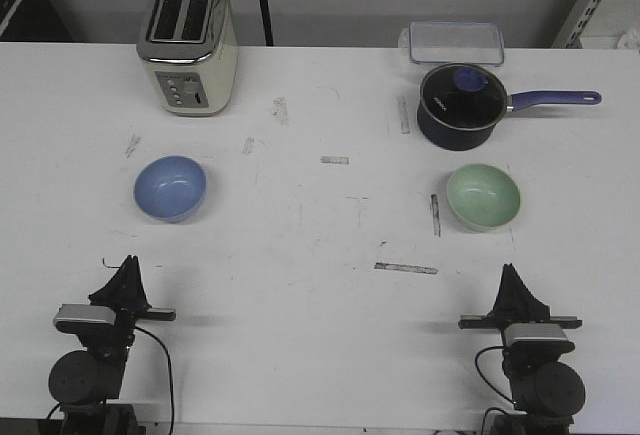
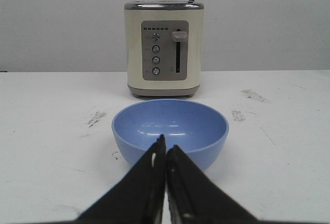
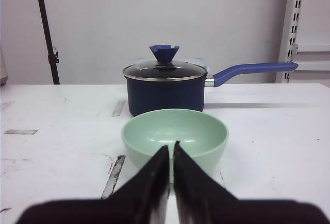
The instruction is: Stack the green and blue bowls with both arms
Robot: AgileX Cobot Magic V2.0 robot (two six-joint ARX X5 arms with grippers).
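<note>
Periwinkle blue and smooth, the small round bowl [image 1: 170, 187] sits upright and empty on the left half of the white table [image 1: 320, 245], well apart from its twin, the pale mint green bowl [image 1: 484, 196] on the right half, which is empty too. Nothing is stacked yet. Our left gripper [image 1: 126, 273] waits near the table's front edge, pointed at the blue bowl, and our right gripper [image 1: 516, 283] faces the green one likewise; we judge each bowl was laid out in front of its own arm so both can reach at once. Both pairs of jaws are pressed together, holding nothing. Just behind the green bowl stands a dark lidded saucepan [image 1: 459, 105] with a purple handle; behind that lies a clear plastic box [image 1: 455, 42], apparently empty. Behind the blue bowl stands a cream toaster [image 1: 187, 45].
</note>
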